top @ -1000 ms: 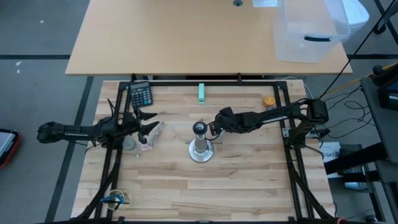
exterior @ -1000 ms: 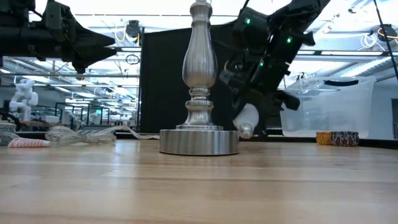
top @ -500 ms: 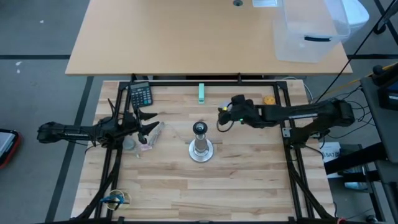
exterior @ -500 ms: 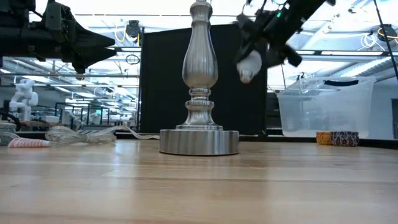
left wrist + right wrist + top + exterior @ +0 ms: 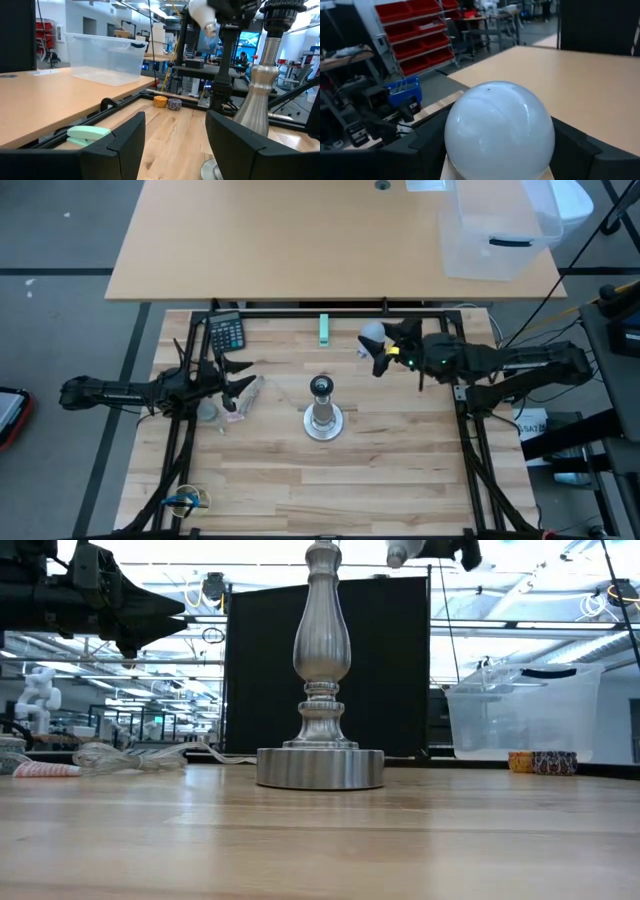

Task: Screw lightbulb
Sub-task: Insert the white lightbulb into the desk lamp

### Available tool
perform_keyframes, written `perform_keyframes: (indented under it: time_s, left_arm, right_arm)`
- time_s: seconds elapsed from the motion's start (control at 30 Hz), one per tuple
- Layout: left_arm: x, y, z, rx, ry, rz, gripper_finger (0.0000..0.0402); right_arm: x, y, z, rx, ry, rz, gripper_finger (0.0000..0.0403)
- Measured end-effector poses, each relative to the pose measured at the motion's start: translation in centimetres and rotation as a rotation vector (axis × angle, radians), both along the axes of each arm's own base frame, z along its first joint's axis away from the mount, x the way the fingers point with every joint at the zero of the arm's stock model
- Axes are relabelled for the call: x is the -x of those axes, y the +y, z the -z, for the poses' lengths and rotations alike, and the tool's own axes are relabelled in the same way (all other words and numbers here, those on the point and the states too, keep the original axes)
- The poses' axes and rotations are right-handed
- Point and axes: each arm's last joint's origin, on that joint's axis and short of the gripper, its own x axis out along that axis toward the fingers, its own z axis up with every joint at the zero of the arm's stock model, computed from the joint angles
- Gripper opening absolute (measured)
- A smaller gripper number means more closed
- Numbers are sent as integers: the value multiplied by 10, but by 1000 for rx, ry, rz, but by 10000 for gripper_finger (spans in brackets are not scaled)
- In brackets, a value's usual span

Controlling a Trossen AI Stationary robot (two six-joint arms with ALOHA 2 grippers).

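White, frosted, and there is only one of it: your bulb (image 5: 371, 333) sits pinched in the right gripper (image 5: 381, 349), globe out past the fingertips, raised well above the boards. From the low camera it shows at the top edge, level with the upper part of the stand (image 5: 321, 690) and off to one side of it. You have one stand, silver with a round base and a black socket, standing on the boards between your two grippers and touching neither.

Your left gripper (image 5: 236, 381) hovers with its fingers spread and nothing between them. Just beside it lies one crumpled clear wrapper (image 5: 243, 394). Farther out from it, near the back rail, you have one calculator (image 5: 227, 332) and one green block (image 5: 324, 329). Beyond the right gripper, by the back corner, lies one small orange thing (image 5: 432, 341); the left wrist camera shows a second, darker one touching it.

All of this rests on pale wood planks (image 5: 330, 470) inside a black frame. Behind that stands a tan desk (image 5: 300, 240) with one clear bin (image 5: 497, 230). The room beyond is an open workshop with red shelving bins (image 5: 415, 30).
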Motion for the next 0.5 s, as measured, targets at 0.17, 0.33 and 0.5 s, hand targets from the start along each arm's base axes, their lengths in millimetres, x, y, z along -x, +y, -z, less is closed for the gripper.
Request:
perform_keyframes:
  time_s: [0.17,0.33,0.5]
  left_arm:
    - [0,0,0,1,-1,0,210]
    - [0,0,0,1,0,0,210]
    - [0,0,0,4,2,1,210]
  right_arm:
    - [-3,6,-23,78,1,-54,258]
    - [-9,12,-46,140,1,-87,258]
    - [-24,21,-55,173,13,-137,258]
